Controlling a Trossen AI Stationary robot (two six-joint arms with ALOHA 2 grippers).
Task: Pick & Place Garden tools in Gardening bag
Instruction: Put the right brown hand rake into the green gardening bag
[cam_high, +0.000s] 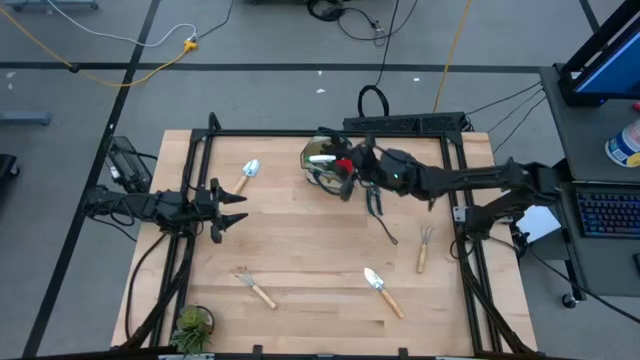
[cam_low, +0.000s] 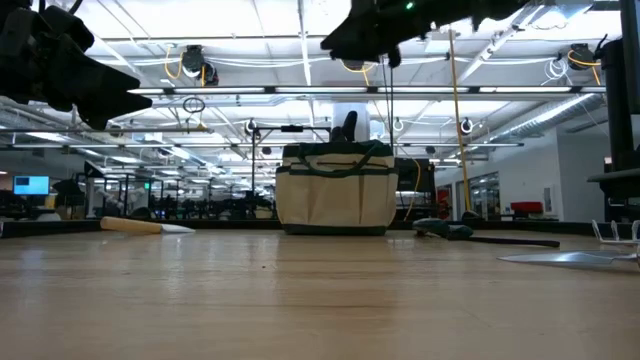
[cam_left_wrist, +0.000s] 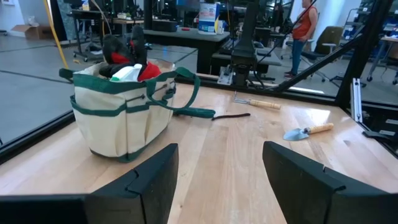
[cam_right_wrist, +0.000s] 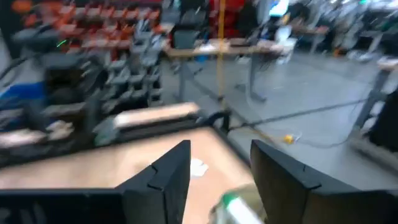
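Judging the trowel (cam_high: 383, 291) stiff and light, we'd pinch its wooden handle (the blade looks slippery); right gripper (cam_high: 352, 170) spread over the soft bag (cam_high: 318, 172), left gripper (cam_high: 228, 208) spread, empty.

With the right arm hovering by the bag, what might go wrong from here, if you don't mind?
1. The right end effector hangs open at the gardening bag; lifting away, it might snag a green loop handle and tip the bag.
2. The bag already holds a red-and-black item and a spray bottle, so added tools may jam or spill out.
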